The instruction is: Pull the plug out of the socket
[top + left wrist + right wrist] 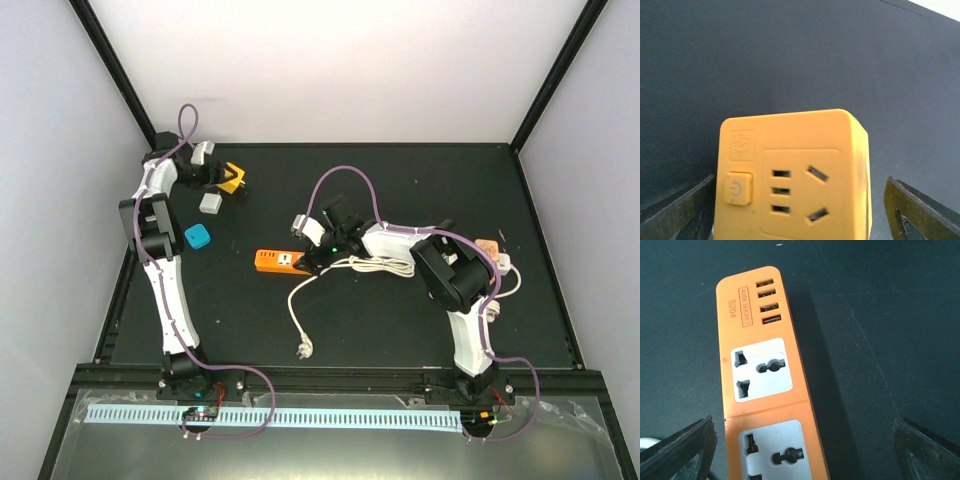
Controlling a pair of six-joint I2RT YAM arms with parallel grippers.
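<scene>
While the orange power strip [760,370] is lying on the dark surface [890,315] directly beneath our right tool [802,445], the two sockets we are seeing there are sitting empty. The white plug [303,348] is resting loose on the surface, well apart from that tool, back toward our bases, and its cable [375,265] is coiling just beside the tool. We are keeping the right tool released, fingers wide either side of the strip. Our left tool [800,210] is straddling a yellow socket cube [790,150], released as well.
</scene>
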